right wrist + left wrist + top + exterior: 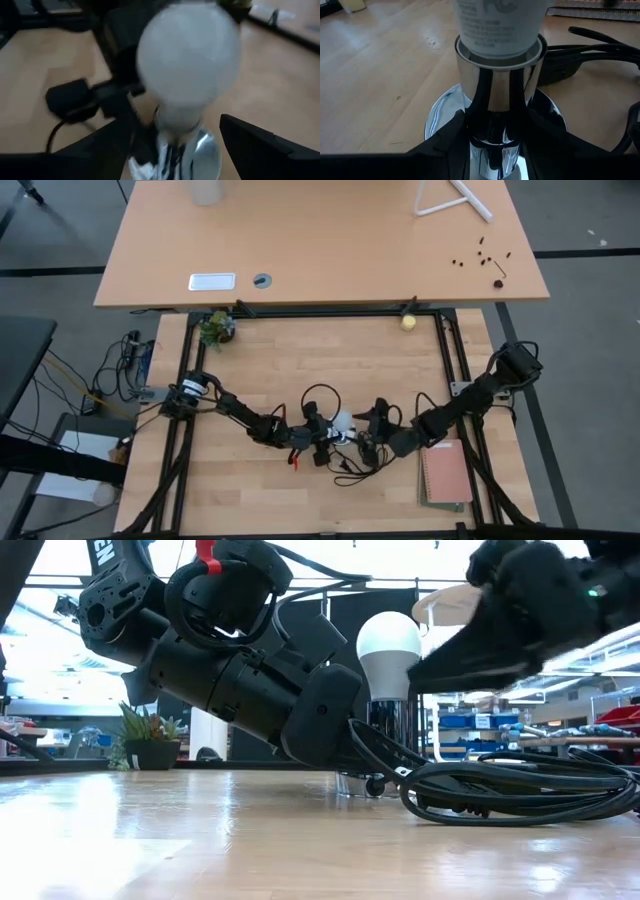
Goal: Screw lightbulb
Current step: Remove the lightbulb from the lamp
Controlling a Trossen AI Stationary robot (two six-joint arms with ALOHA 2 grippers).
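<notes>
Pale wooden tabletop in a black frame, with a tan desk beyond its far edge.

Item: small white pear-shaped lightbulb, upright, its base seated in the mouth of a shiny chrome socket post on a round chrome disc base. It stood near the middle of the table, toward the near edge.

Item: left gripper, low at the socket. Its dark fingers were set narrow and pressed against the chrome post on both sides, below the bulb.

Item: right gripper, reaching in from the right. Its dark fingers stood wide apart on either side of the bulb's neck, clear gaps showing; nothing was held.

Item: black cord, coiled loosely on the table just right of the socket.

Item: small potted green plant, far left corner of the table.

Item: small yellowish ball, far right edge.

Item: reddish-brown notebook, near right, well apart from the socket.
</notes>
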